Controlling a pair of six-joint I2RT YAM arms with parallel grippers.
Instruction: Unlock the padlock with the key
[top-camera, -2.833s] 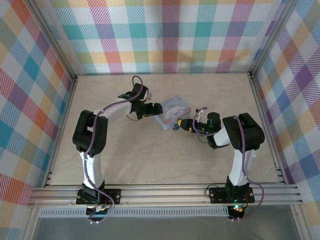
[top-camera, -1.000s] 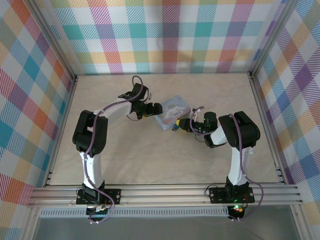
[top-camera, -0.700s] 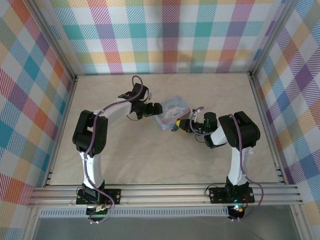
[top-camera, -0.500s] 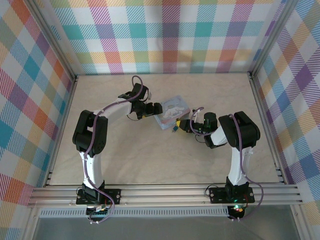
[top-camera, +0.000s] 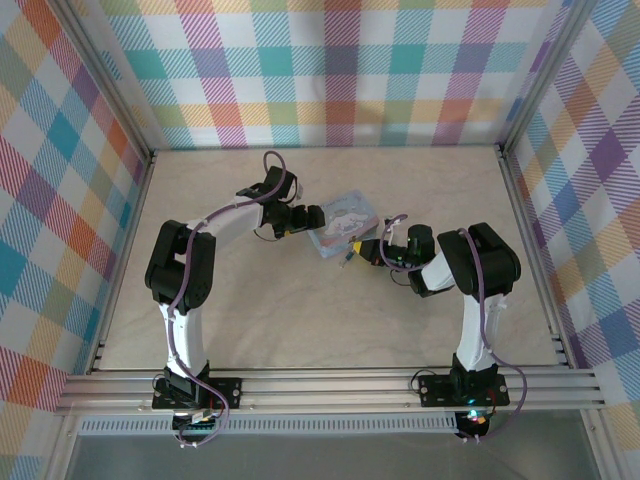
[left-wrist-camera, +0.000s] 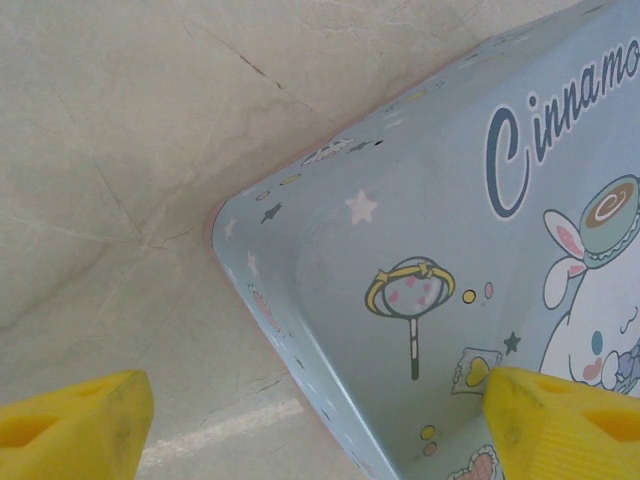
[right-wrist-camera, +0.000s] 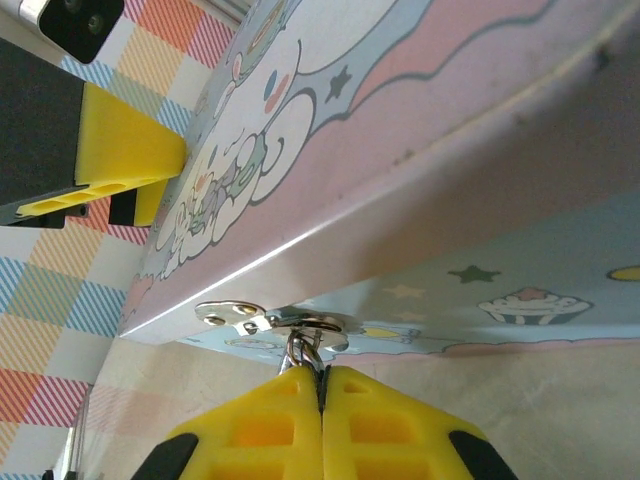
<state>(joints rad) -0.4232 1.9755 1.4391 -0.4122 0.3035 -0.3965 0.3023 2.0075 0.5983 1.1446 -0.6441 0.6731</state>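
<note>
There is a light-blue tin box with a white cartoon character, lying mid-table; its face (left-wrist-camera: 450, 200) and pink-edged side (right-wrist-camera: 420, 120) show close up. My left gripper (top-camera: 318, 215) stands open astride its left corner (left-wrist-camera: 312, 390); one yellow finger (right-wrist-camera: 125, 145) rests on the printed face, the other is over bare table. My right gripper (top-camera: 358, 250) is shut (right-wrist-camera: 321, 375) at the small padlock, whose silver shackle hangs from the box's latch on the near side.
The beige tabletop (top-camera: 300, 320) lies open in front of and behind the arms. Plaid walls and an aluminium frame (top-camera: 330, 385) close the workspace on all sides.
My right gripper has crept a little left to the box's near side, and its jaws have closed at the padlock. The left arm and the box have not moved.
</note>
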